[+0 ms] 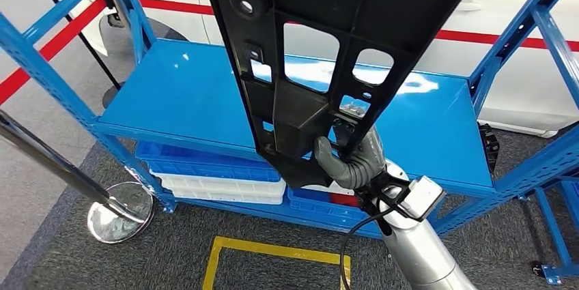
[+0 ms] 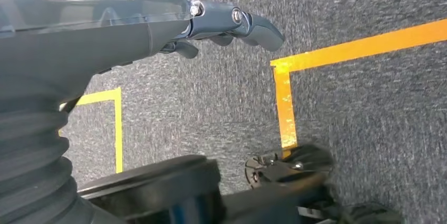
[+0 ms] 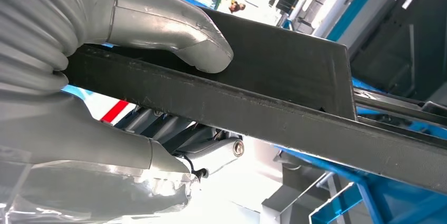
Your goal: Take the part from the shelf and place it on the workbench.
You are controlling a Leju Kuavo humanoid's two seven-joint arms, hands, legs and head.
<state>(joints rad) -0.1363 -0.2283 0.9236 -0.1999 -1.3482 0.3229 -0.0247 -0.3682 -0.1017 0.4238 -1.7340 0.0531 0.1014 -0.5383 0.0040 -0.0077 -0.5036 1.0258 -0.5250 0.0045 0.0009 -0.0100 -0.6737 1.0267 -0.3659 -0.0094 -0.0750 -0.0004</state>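
Factory floor, blue steel shelving (image 1: 287,99), stacked crates (image 1: 212,177), yellow floor tape (image 1: 273,252)

A blue metal shelf rack (image 1: 184,99) with perforated uprights stands on grey carpet (image 1: 164,256), its glossy middle deck catching bright patches of overhead light. Under that deck, on the lowest level, sit stacked blue and white plastic bins (image 1: 212,174), and behind the rack stands a white car with a red belt in front of it. On the near floor lies a yellow tape outline (image 1: 273,252), and to the left a chrome stanchion base (image 1: 119,211) stands with its own post rising from it
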